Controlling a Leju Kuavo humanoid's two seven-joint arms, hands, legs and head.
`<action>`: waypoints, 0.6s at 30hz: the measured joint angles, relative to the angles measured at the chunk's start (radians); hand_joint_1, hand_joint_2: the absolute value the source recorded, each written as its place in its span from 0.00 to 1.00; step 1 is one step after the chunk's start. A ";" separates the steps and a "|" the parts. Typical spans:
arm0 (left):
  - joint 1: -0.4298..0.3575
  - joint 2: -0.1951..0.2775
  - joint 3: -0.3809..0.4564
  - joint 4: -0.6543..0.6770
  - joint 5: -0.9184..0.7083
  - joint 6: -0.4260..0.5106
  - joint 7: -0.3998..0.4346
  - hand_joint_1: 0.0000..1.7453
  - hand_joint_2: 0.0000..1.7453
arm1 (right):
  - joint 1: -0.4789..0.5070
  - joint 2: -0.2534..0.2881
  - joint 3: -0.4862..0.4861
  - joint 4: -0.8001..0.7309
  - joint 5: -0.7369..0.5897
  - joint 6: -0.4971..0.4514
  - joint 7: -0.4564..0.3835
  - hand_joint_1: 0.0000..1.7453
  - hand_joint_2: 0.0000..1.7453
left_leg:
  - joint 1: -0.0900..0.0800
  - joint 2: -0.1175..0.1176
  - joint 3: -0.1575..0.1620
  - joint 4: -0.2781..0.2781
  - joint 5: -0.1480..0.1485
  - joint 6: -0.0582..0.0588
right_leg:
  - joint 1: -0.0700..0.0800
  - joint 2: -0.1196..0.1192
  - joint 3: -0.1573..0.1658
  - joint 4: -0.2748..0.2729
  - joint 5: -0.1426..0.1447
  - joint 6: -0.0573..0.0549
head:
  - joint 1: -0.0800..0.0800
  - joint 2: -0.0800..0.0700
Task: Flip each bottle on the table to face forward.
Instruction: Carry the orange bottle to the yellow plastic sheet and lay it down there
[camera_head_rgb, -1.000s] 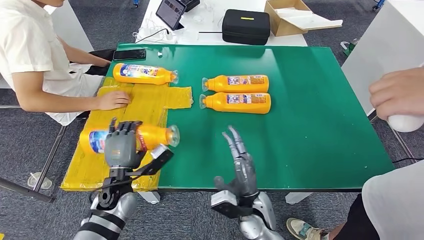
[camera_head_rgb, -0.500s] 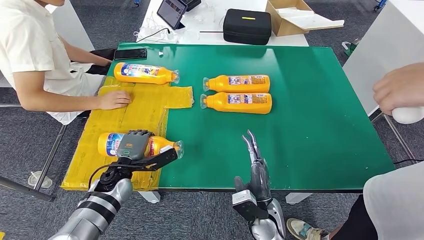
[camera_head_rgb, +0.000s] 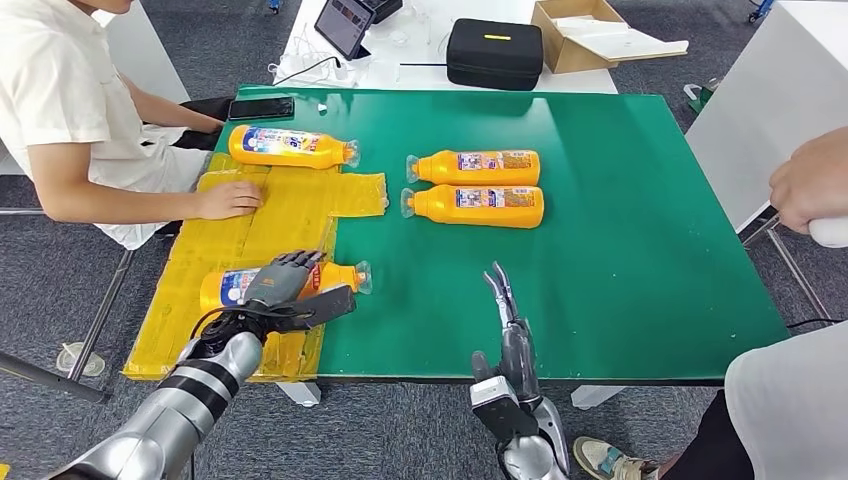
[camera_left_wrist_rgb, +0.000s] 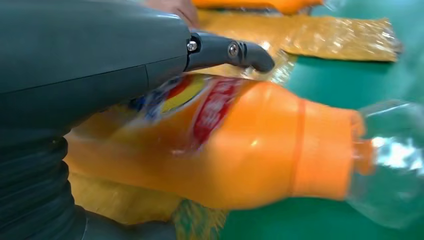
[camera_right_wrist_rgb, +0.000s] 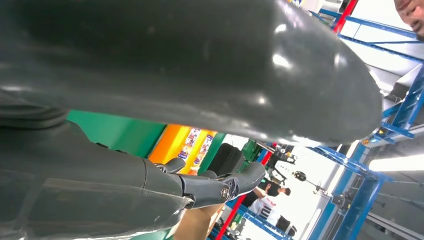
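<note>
Your left hand (camera_head_rgb: 283, 283) rests over the near orange bottle (camera_head_rgb: 285, 285), which lies on its side on the yellow plastic sheet (camera_head_rgb: 270, 215) at the green table (camera_head_rgb: 620, 250)'s near-left corner, clear cap pointing toward the table's middle. In the left wrist view the fingers (camera_left_wrist_rgb: 227, 50) stretch across the bottle's label, so the grip looks open. Your right hand (camera_head_rgb: 505, 310) hovers near the table's front edge, fingers straight and apart, holding nothing.

Two bottles (camera_head_rgb: 472, 185) lie side by side, touching, at mid-table with labels up; a fourth (camera_head_rgb: 290, 146) rests at the far left, just beside a seated person's hand (camera_head_rgb: 225, 200) pressing the sheet.

To roll this bottle well, you likely need to keep the fingers on the label band, not the slick shoulder, and turn the wrist slowly so the label ends upward. Expect the crinkled sheet to drag; release only once the bottle has settled.
</note>
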 joint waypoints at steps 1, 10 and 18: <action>0.000 0.001 -0.001 0.000 0.022 -0.017 -0.009 0.00 1.00 | -0.001 0.000 0.000 0.003 -0.003 0.000 0.000 0.00 0.25 | 0.000 0.000 0.000 0.000 0.000 0.000 | 0.000 0.000 0.000 0.000 0.000 0.000 | 0.000 0.000; -0.005 0.015 -0.027 -0.002 0.137 -0.045 -0.051 0.00 1.00 | -0.012 0.000 0.002 0.034 -0.008 0.002 -0.001 0.00 1.00 | 0.000 0.000 0.001 0.000 0.000 0.000 | 0.000 0.000 0.001 0.000 0.000 0.000 | 0.000 0.000; 0.028 0.022 -0.050 -0.054 0.214 -0.022 -0.094 0.00 1.00 | -0.013 0.000 0.005 0.049 -0.014 -0.008 -0.002 0.00 1.00 | 0.000 -0.001 0.001 0.000 0.000 0.000 | 0.000 0.000 0.001 0.000 0.000 0.000 | 0.000 0.000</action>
